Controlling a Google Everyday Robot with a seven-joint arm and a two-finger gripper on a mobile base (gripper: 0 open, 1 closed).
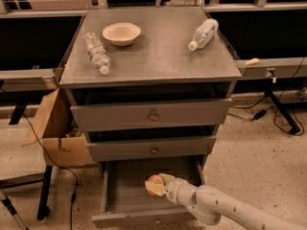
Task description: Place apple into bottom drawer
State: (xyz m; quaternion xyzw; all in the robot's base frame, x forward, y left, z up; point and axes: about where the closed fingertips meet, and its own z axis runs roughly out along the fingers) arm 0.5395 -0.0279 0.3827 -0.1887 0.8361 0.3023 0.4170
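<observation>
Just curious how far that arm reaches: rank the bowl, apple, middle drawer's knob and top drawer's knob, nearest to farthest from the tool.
The tool is inside the open bottom drawer.
1. apple, held in the tool.
2. middle drawer's knob, just above.
3. top drawer's knob, higher up.
4. bowl, on the cabinet top, back left.

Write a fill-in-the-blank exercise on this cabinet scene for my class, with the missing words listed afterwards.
1. The claw holds the apple over the only drawer that stands ___.
2. The bowl on the cabinet top holds ___.
3. The plastic bottles lying on that top number ___.

Missing words: open; nothing; two.
</observation>
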